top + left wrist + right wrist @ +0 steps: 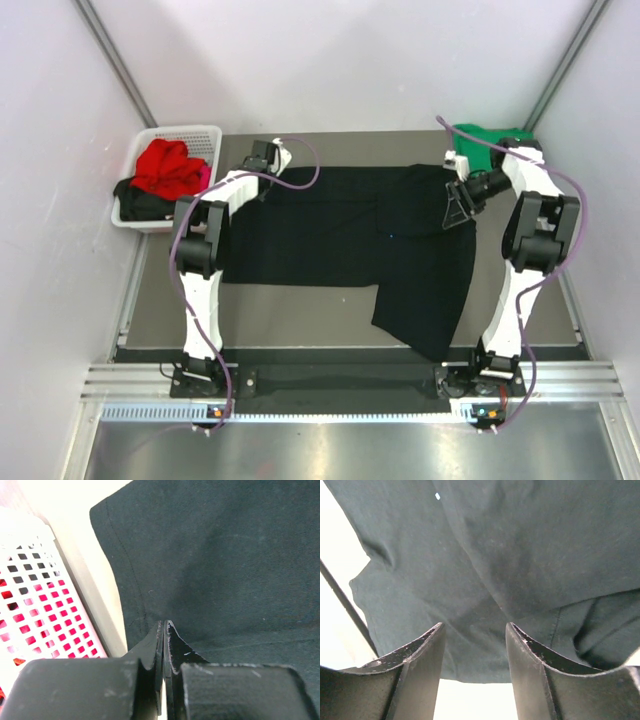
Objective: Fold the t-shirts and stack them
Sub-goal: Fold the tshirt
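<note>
The large black t-shirt (340, 230) lies spread flat across the table, its tiny blue chest mark (388, 236) facing up. My left gripper (258, 172) is at the shirt's back left corner. In the left wrist view its jaws (164, 624) are pressed shut, their tips at the shirt (225, 555) near its side hem, and no cloth shows between them. My right gripper (455, 215) is open and empty just above the shirt's right part; the right wrist view shows its jaws (475, 626) apart over the cloth (495, 555). A green t-shirt (488, 138) lies at the back right.
A white lattice basket (185, 132) stands on the table's back left corner and holds red (165, 165), pink (205, 178) and black (140, 200) t-shirts. It shows close on the left in the left wrist view (35, 605). White walls enclose the table.
</note>
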`<state>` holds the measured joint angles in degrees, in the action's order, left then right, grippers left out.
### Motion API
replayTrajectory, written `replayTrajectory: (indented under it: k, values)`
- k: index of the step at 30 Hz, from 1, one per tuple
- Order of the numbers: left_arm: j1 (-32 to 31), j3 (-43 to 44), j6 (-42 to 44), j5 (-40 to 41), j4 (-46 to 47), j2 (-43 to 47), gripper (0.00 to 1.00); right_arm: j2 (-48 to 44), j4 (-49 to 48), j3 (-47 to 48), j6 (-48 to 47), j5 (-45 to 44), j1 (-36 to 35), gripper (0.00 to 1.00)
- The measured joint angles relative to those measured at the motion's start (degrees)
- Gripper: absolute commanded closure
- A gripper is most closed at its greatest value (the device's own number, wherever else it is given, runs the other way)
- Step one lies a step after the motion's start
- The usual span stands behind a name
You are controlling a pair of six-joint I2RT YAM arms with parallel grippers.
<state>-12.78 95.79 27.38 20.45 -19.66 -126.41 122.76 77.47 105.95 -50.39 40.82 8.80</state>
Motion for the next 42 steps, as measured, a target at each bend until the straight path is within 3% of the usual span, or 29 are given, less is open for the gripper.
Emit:
replayTrajectory:
  k: [23, 32, 38, 42]
  values:
    - [0.15, -0.11, 0.44, 0.22, 0.0, 0.02, 1.0, 5.05, -2.99, -2.14, 3.56, -2.78, 0.0, 0.44]
    - [0.15, -0.15, 0.59, 0.24, 0.0, 0.04, 1.0, 9.33, -3.23, -0.02, 4.81, 1.66, -0.57, 0.47]
    - [0.13, -0.92, 0.66, 0.28, 0.15, 0.04, 1.0, 8.28, -1.7, -0.72, 1.92, 5.4, -2.84, 0.48]
    - [0.15, -1.11, 0.81, 0.42, 0.22, 0.04, 1.0, 2.03, -1.22, -4.85, 1.33, 5.73, -5.03, 0.48]
